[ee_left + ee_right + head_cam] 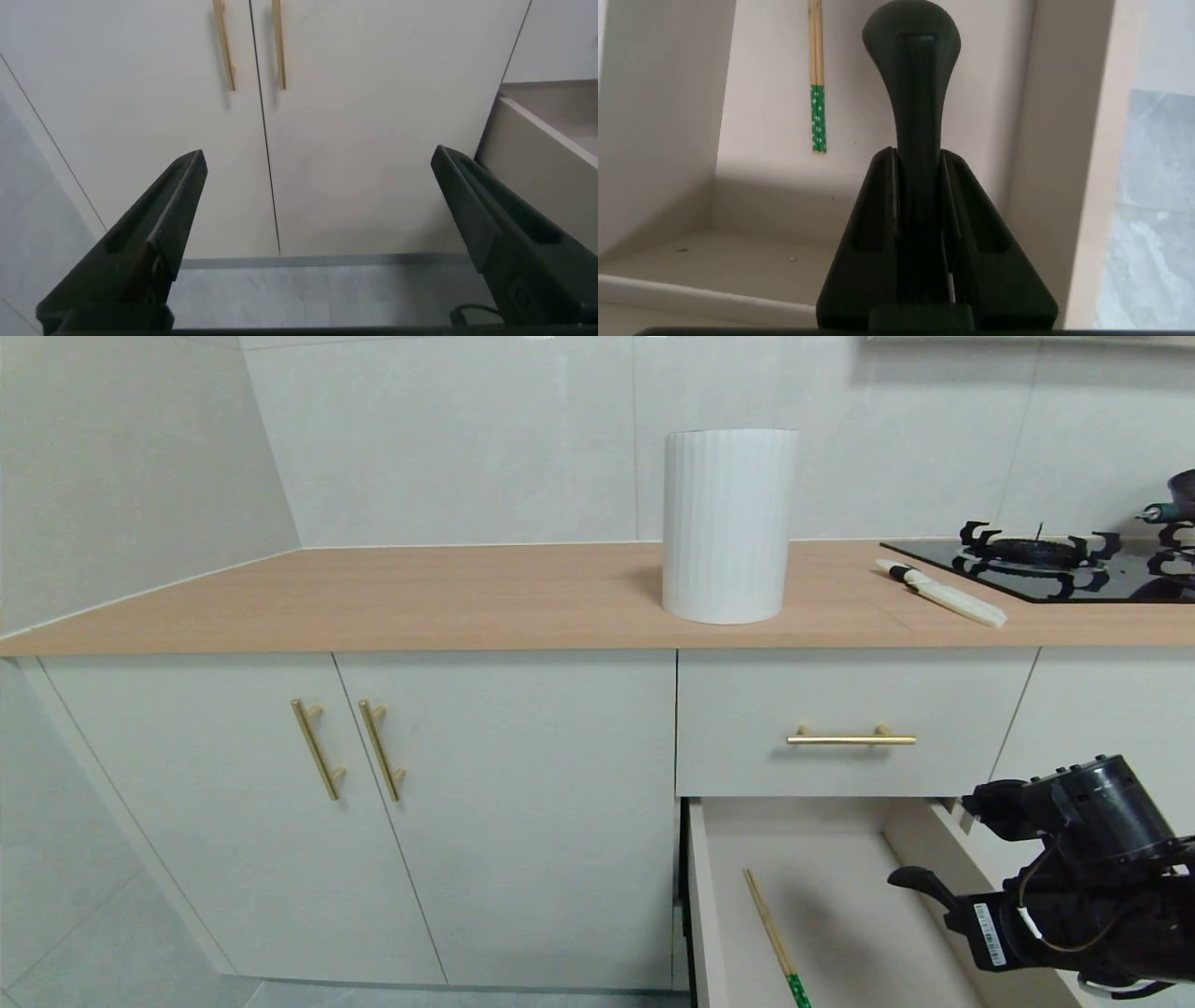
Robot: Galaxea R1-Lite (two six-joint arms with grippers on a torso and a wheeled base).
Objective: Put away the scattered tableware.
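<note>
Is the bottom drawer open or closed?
Open: the pale lower drawer is pulled out, showing wooden green-tipped chopsticks lying inside.

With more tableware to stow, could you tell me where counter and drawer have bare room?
Countertop: bare from the left wall to the white canister. Drawer: bare right of the chopsticks. Crowded: pale utensil beside the stove.

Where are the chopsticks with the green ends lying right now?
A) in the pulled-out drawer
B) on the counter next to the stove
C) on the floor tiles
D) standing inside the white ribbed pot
A: the chopsticks lie flat on the bottom of the open drawer, well below the counter.
</note>
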